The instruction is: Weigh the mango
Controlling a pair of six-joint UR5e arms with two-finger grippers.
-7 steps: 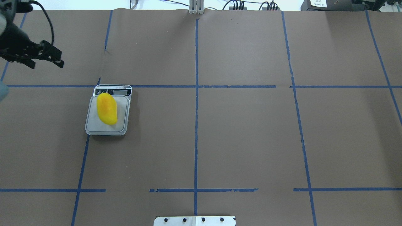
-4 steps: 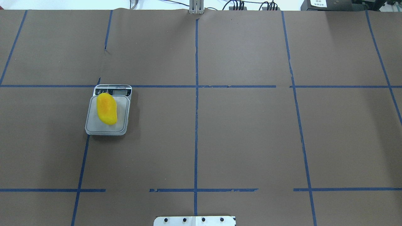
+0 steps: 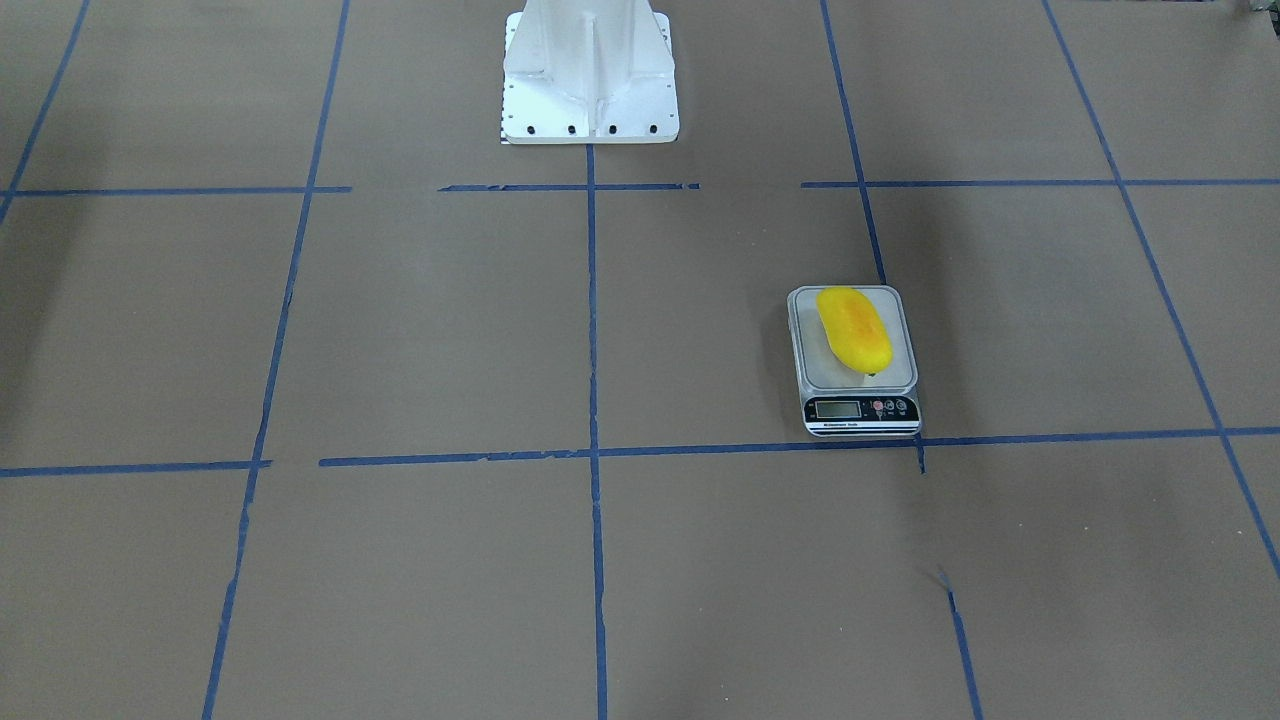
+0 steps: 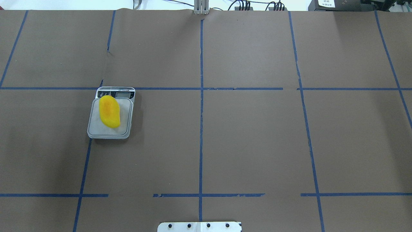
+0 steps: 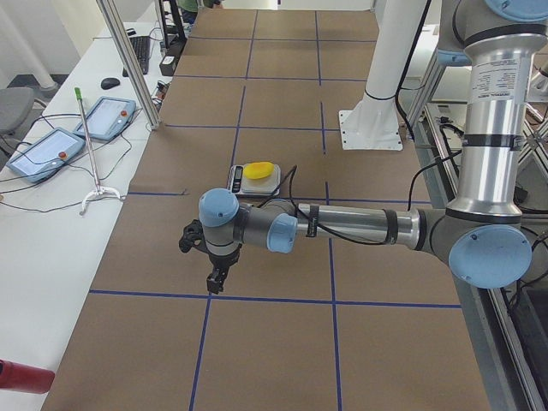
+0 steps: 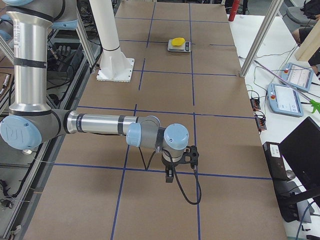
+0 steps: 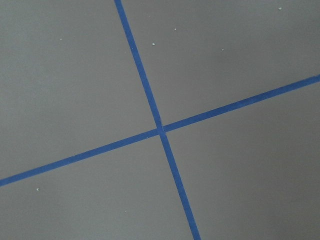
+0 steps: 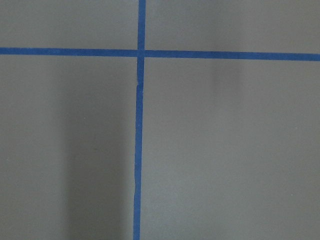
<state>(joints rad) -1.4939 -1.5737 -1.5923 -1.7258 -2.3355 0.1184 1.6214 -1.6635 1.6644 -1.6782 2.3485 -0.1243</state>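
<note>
- Overhead exterior: mango [image 4: 109, 111] lying flat on scale [image 4: 96, 132].
- Exterior left: left gripper [image 5: 214, 280] over table [image 5: 282, 360], well apart from scale; open.
- Exterior right: right gripper [image 6: 170, 176] far from mango; likewise open.

A robotics lab: paper-covered table [image 4: 257, 145] gridded with blue tape [image 4: 201, 129], 2 teach pendants [image 5: 107, 116] on a white side bench [image 5: 43, 257].
</note>
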